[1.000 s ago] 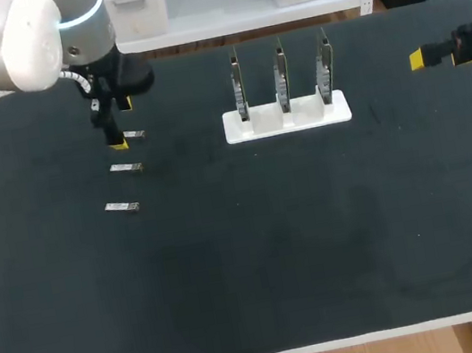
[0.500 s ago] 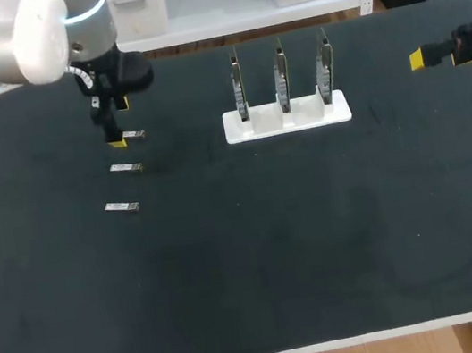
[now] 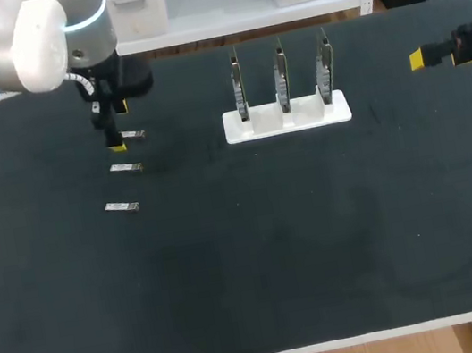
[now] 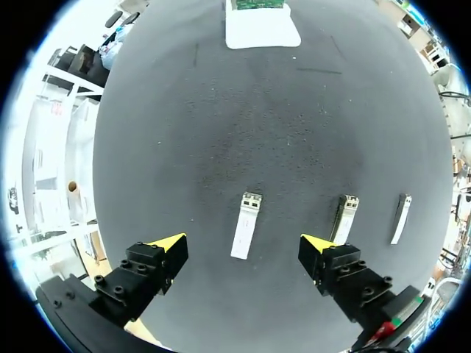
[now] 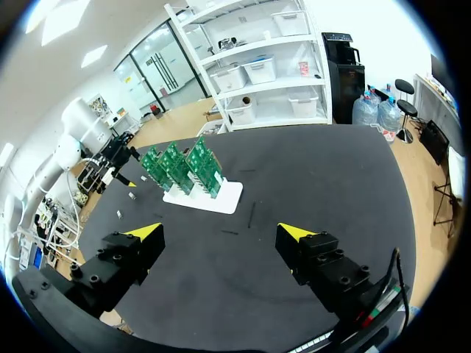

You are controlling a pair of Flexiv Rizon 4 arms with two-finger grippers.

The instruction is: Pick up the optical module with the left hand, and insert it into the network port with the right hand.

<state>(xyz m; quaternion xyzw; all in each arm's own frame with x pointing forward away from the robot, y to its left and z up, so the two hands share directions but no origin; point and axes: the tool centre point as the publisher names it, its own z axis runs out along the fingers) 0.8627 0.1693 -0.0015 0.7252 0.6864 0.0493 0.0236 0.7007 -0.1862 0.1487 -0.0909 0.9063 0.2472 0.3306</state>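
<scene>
1. Overhead, the left arm (image 3: 33, 47) comes in from the far left corner of the worktop (image 3: 320, 244). Its wrist is turned so that the left hand (image 3: 117, 142) points straight down, low over the dark surface.
2. Seen from the left wrist, that hand is released. Its two yellow tips stand wide apart on either side of the first optical module (image 4: 246, 225), and neither tip touches it.
3. This module lies flat on the worktop, lengthwise between the fingers.
4. The second optical module (image 4: 344, 218) and the third optical module (image 4: 400, 218) lie flat beside it in a row, off to one side of the hand. They are parallel to one another and apart.
5. The right hand (image 3: 417, 60) is held out slanting down at the worktop's far right side, tips aimed toward the middle and well apart from the modules.
6. Its own wrist view shows the right hand released too, with fingers spread and nothing between them.
7. A white stand (image 3: 287, 117) sits on the far middle of the worktop, between the two hands, with three circuit boards (image 3: 280, 74) upright in it. Their ports are too small to make out.
</scene>
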